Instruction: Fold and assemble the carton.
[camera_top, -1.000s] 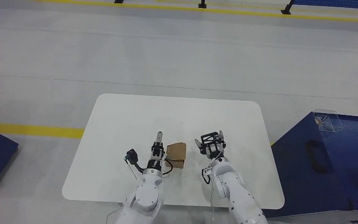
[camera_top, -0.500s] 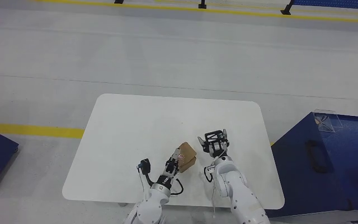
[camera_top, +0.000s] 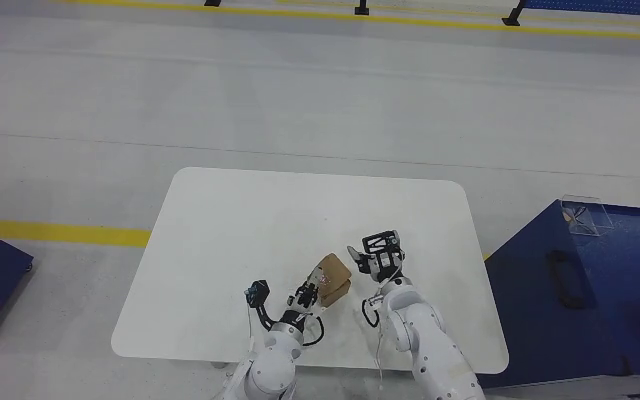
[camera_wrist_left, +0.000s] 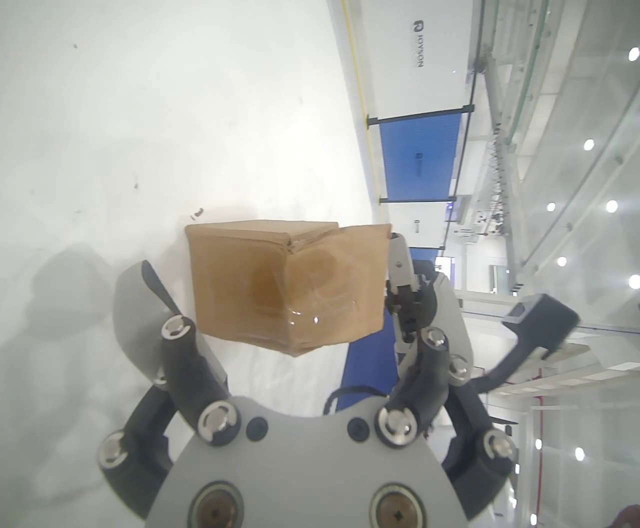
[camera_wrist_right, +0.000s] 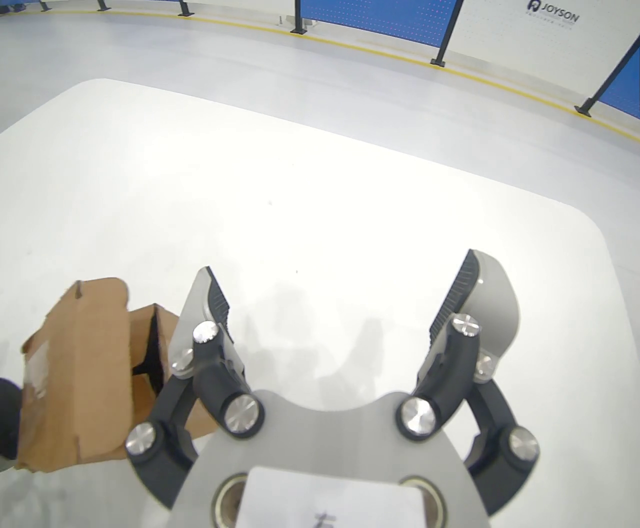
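Bright even light; glare on carton (camera_wrist_left: 285, 285); soft shadows.

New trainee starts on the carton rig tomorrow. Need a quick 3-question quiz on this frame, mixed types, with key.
1. True or false: the right gripper is shut on the carton.
2. Where is the carton? A) between the left gripper's fingers; B) flat at the table's far edge; C) on the floor.
3. The carton end beside the right gripper: sealed or gaping?

Key
1. False: it is open and empty.
2. A.
3. Gaping: a dark gap shows between the flaps.
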